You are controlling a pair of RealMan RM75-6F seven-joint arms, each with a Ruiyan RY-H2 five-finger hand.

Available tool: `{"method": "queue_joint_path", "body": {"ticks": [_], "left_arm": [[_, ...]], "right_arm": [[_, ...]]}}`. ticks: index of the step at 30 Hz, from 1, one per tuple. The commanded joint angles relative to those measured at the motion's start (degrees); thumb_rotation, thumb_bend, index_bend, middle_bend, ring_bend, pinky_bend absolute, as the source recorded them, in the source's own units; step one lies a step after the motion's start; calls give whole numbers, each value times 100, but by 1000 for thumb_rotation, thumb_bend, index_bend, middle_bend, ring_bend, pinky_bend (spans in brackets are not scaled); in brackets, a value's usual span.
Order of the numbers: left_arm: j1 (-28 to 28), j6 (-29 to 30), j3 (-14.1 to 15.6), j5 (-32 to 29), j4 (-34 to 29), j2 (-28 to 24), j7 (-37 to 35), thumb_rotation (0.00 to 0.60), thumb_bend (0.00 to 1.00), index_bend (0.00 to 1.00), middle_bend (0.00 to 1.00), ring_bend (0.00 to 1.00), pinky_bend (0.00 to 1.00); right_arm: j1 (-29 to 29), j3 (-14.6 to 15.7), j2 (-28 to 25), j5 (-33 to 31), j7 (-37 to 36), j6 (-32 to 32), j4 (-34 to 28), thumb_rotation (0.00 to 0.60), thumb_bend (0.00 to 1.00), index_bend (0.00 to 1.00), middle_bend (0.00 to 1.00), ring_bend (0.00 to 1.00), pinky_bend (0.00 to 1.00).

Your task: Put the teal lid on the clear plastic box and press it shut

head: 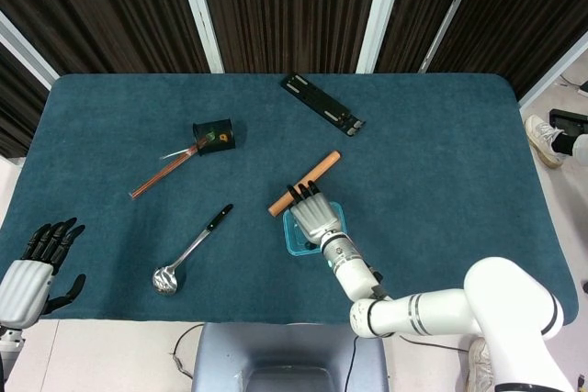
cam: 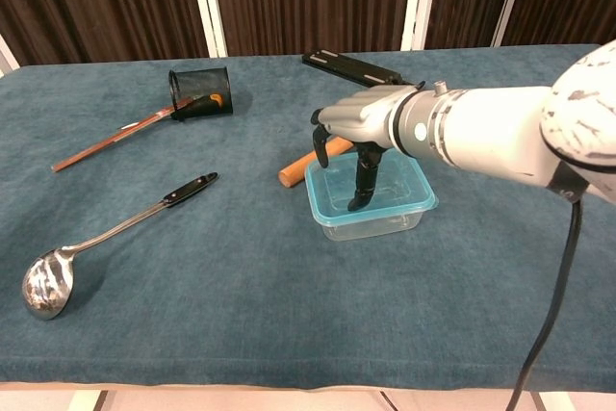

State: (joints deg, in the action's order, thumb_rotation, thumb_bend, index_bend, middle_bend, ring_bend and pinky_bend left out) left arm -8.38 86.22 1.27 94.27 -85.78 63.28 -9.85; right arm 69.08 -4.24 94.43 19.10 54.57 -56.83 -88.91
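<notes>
The clear plastic box (cam: 375,220) stands near the table's middle with the teal lid (cam: 332,211) lying on top of it. My right hand (cam: 358,132) hovers palm down over the lid, fingers spread and pointing down; one fingertip (cam: 355,202) touches the lid's surface. In the head view the right hand (head: 312,216) covers most of the teal lid (head: 295,246). My left hand (head: 35,268) rests far off at the table's near left corner, fingers spread, holding nothing.
An orange-brown rod (cam: 301,165) lies just behind the box. A steel ladle (cam: 106,236) lies to the left. A black mesh cup (cam: 200,92) on its side spills chopsticks (cam: 111,140). A black flat bar (cam: 351,66) sits at the back.
</notes>
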Motion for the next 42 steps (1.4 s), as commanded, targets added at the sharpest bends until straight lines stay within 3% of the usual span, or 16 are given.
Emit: {"method": "queue_joint_path", "body": {"ticks": [1, 12, 18, 21, 26, 30, 32, 35, 42], "left_arm": [[2, 8, -1, 2, 5, -2, -11, 600, 406, 0, 0, 0, 12], [15, 44, 9, 37, -2, 3, 5, 600, 407, 0, 0, 0, 12], [24, 62, 5, 36, -13, 6, 32, 600, 405, 0, 0, 0, 12], [38, 94, 1, 42, -11, 6, 31, 600, 405, 0, 0, 0, 13], [73, 236, -39, 61, 36, 30, -42, 600, 406, 0, 0, 0, 12], [99, 299, -64, 46, 68, 62, -21, 600, 406, 0, 0, 0, 12], [101, 295, -75, 25, 60, 74, 20, 600, 406, 0, 0, 0, 12], [113, 294, -83, 1, 21, 82, 107, 600, 407, 0, 0, 0, 12], [116, 259, -95, -33, -29, 104, 258, 600, 406, 0, 0, 0, 12]], "right_arm": [[-26, -61, -71, 70, -72, -38, -91, 600, 207, 440, 0, 0, 0], [-348, -337, -1207, 633, -639, -330, -1347, 600, 207, 432, 0, 0, 0], [-762, -326, -1989, 1343, -1172, -514, -2067, 600, 208, 400, 0, 0, 0], [-1210, -88, -2458, 2159, -1542, -759, -2484, 600, 207, 329, 0, 0, 0], [-2450, 931, -3298, 4142, -2071, -1680, -2951, 600, 206, 133, 0, 0, 0], [-3711, 1751, -3538, 5605, -2812, -2776, -2488, 600, 203, 42, 0, 0, 0], [-4166, 1889, -3459, 5934, -3259, -3165, -2029, 600, 201, 33, 0, 0, 0], [-4704, 2000, -3329, 6105, -3810, -3443, -1293, 600, 201, 30, 0, 0, 0], [-5544, 1732, -2825, 6196, -4624, -3954, -134, 600, 200, 26, 0, 0, 0]]}}
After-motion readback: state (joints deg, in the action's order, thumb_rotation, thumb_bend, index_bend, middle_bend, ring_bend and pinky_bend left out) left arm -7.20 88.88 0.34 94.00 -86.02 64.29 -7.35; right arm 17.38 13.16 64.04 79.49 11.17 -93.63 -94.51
